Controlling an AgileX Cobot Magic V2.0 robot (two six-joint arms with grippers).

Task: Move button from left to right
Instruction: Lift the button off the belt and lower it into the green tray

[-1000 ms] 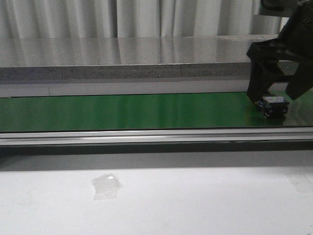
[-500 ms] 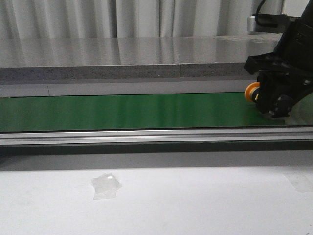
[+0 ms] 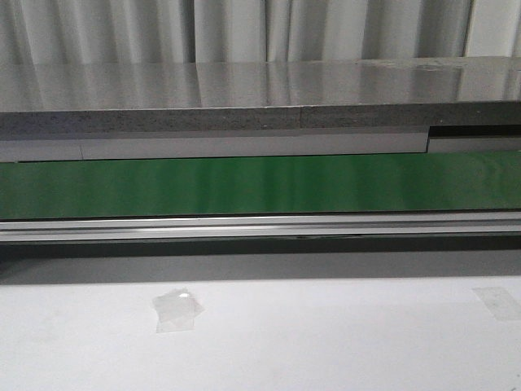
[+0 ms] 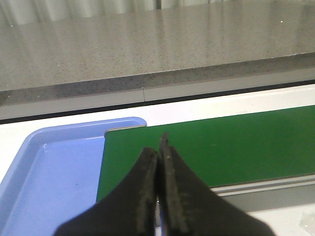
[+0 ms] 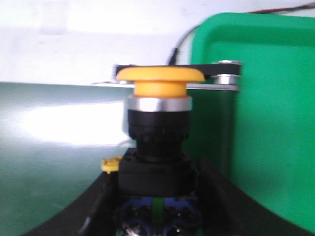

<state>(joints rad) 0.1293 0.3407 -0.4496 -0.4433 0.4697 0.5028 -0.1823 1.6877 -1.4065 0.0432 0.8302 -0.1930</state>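
Clearly the button (image 5: pixel 158 132) is in hand; in the right wrist view the right gripper (image 5: pixel 156 196) clamps its black body from both sides, the yellow-orange cap standing up clear of the fingers (image 5: pixel 93 206) and a small yellow tab poking out at the side; behind it lies the dark green belt (image 5: pixel 54 162), and just beside it the rim of a bright green tray (image 5: pixel 275 123). The front view shows neither arm nor button, only the belt (image 3: pixel 244 186), its metal rail (image 3: pixel 244 228) and the white table (image 3: pixel 326 334) with a scrap of clear film (image 3: pixel 177 309) on it. The left gripper (image 4: pixel 158 187) is pressed shut with nothing between its fingers, hanging over the belt's end near a blue tray (image 4: pixel 54 182), which looks bare as far as it shows. So the pick-up looks done; what I judge remains is setting the button down on the right, likely in the green tray, and letting go; it is not yet released.
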